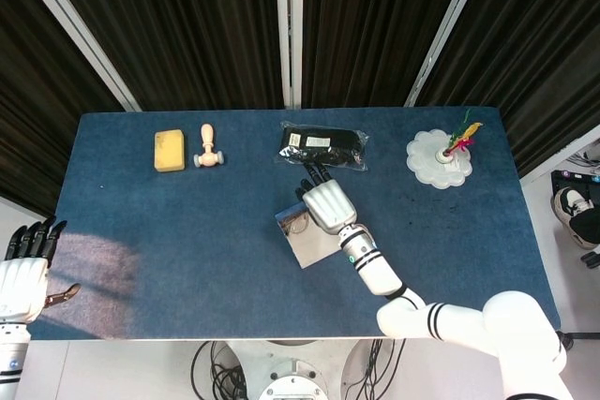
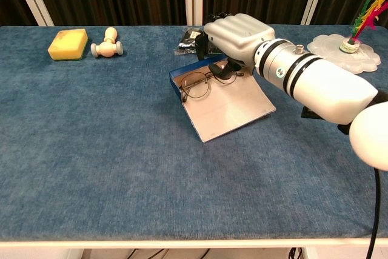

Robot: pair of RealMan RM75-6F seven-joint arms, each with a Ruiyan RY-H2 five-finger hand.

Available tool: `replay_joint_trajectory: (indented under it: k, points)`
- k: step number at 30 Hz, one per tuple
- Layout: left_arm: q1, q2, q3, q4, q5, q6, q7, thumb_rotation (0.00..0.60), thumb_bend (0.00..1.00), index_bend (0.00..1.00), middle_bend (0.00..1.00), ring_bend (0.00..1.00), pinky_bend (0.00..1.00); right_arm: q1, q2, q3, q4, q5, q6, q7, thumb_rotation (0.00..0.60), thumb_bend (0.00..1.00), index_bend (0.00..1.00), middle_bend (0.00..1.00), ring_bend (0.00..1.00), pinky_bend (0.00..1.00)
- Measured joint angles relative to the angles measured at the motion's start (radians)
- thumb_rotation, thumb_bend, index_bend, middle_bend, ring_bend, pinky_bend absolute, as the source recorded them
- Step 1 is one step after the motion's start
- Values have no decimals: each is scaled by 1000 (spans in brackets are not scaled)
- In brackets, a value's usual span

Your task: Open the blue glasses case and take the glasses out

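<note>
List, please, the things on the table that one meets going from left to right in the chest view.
Yellow sponge → small wooden roller → open blue glasses case with the glasses in it → white doily with the feathered toy. I leave out the black packet behind the right hand, since they overlap.
</note>
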Motion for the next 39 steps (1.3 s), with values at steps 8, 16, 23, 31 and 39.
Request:
replay_joint_trajectory:
  k: [8,16,23,31,39]
  points:
    - [0,1,0,3,1,-1,-3,600,28,85,19,0,0,-17,-56,9,82,-58,47,7,600,477,646,318,0,0]
    - [-3,0,0,3,0,-6,-2,600,28,85,19,0,0,-31,-94,16,147,-101,83,1,600,477,651,324,0,0]
    - [-2,0,0,3,-1,-6,-1,600,28,85,19,0,0,-37,-106,31,164,-111,85,-6,600,477,652,325,0,0]
    - [-2,0,1,3,-2,-8,-2,600,29,85,19,0,0,-35,-95,71,131,-37,-7,-52,600,465,598,317,0,0]
    - [0,3,2,-1,-4,-6,-1,600,28,85,19,0,0,-32,-30,102,22,84,-107,-129,600,182,0,166,0,0]
